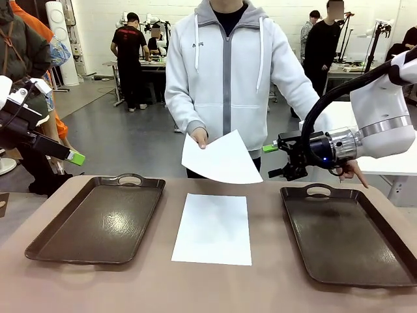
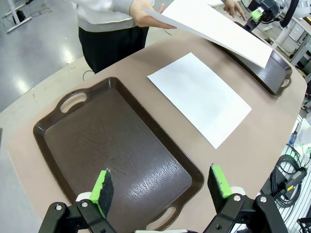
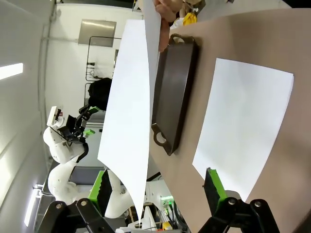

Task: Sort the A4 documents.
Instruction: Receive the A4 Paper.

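Right, two A4 documents in play. The held A4 sheet [image 1: 221, 160] hangs from the person's hand [image 1: 199, 137] above the far edge of the table [image 1: 260, 287]. Its free corner droops toward my right gripper [image 1: 272, 160]. The flat A4 sheet [image 1: 213, 228] lies mid-table between the left tray [image 1: 98, 222] and the right tray [image 1: 345, 238], touching neither.

Handling, my read: near weightless, thin and floppy. It creases easily and slides on the tabletop. The held sheet bows under its own weight, so I'd pinch it close to the free edge, pads flat on both faces, well away from the person's fingers. The flat sheet offers no lip to get under. I'd judge it the harder pick: lift a corner, or slide it to a table edge first.

Right gripper: jaws wide, nothing held. In the right wrist view the held sheet's lower corner hangs between my fingers; I can't tell any contact. Left gripper [image 2: 160, 184]: also wide, nothing held, hovering over the near end of the left tray.

Room: both tray floors are bare but have raised rims, so a sheet has to go in over the rim, not be dragged across. Open tabletop runs either side of the flat sheet. The person's other hand [image 1: 355, 173] sits at the right tray's far corner, behind my right arm, so watch that side.
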{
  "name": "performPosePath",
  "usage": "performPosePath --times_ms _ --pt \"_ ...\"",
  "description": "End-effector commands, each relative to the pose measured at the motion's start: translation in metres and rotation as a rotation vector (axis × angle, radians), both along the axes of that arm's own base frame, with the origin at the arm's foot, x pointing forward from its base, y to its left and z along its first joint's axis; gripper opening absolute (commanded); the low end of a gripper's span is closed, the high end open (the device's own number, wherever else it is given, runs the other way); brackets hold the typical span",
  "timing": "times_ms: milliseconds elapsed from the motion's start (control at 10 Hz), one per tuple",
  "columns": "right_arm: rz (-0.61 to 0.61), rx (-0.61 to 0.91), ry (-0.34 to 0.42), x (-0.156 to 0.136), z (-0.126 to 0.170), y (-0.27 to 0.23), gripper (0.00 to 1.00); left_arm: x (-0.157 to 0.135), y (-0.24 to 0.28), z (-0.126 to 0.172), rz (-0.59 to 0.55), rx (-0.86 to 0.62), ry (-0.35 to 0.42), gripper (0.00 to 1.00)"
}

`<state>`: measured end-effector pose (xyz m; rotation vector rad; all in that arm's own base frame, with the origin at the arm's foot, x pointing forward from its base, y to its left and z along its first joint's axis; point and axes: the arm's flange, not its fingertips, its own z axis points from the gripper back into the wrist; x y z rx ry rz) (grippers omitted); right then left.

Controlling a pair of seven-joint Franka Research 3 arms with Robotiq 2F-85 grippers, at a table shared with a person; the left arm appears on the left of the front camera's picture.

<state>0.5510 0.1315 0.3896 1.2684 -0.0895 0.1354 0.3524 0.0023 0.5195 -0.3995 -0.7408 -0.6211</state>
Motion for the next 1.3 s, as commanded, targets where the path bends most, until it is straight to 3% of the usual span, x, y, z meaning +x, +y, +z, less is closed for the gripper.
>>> performPosePath --times_ms 0,800,1200 --pt "-0.022 0.018 0.023 0.010 -0.001 0.013 1.00 0.001 0.002 -0.002 -0.011 -0.005 -0.001 1.00" --pt "0.094 -0.009 0.071 0.032 -0.013 0.064 1.00 0.001 0.002 -0.002 -0.011 -0.005 -0.001 1.00" --pt "0.226 -0.039 0.087 0.034 -0.021 0.083 1.00 0.001 0.002 -0.002 -0.011 -0.005 -0.001 1.00"
